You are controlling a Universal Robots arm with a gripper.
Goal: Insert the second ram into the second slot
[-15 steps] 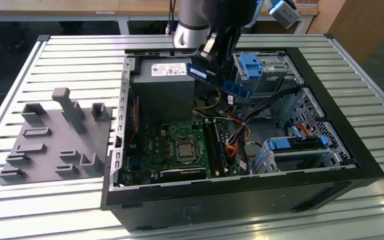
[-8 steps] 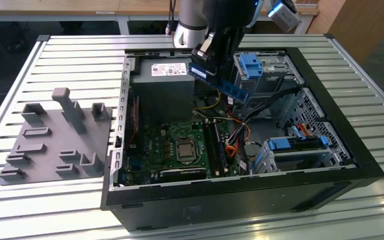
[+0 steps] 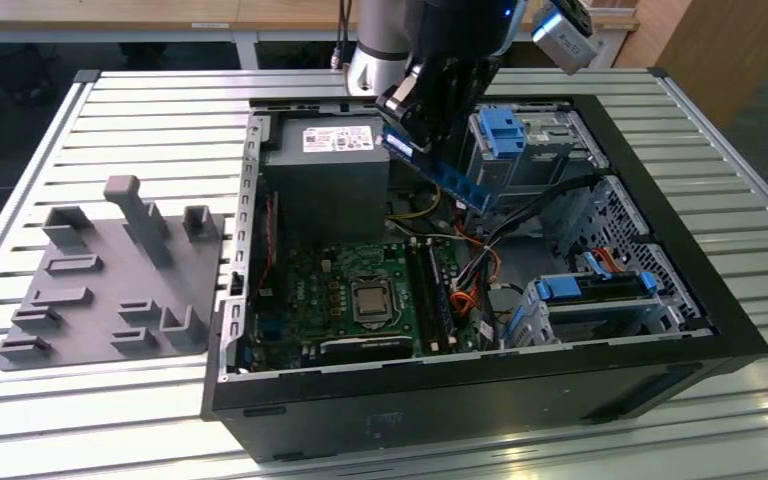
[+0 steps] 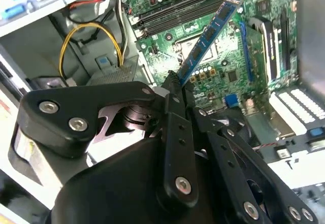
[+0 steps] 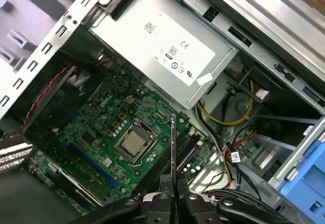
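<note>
The memory stick (image 3: 440, 172) is up in the air, clamped near its middle in the gripper (image 3: 404, 122), fingers pinched tight on it. In the exterior view it hangs tilted above the open case (image 3: 704, 300), between the power supply (image 3: 324, 175) and the blue drive bracket (image 3: 498, 135), well clear of the board. It is not seated.

In the second wrist view the memory stick (image 4: 210, 33) juts from the gripper (image 4: 175, 84) across the green motherboard (image 4: 223, 76), with the long black memory slots (image 4: 170, 11) off to one side. In the first wrist view it is edge-on, a thin line (image 5: 172, 142) over the slots (image 5: 182, 150), just beside the processor socket (image 5: 133, 144).

The risks, as I judge them: held near its middle, the stick could pivot in the pinch. If it goes down tilted, one corner would meet the slot first and jam. The yellow wires (image 5: 228, 117) lie near the slots and could snag. I cannot tell which slot is free, so the wrong one is possible.

As for writing, the power supply carries a white label (image 5: 172, 49) with print and certification marks, and small tags hang on the cables.
</note>
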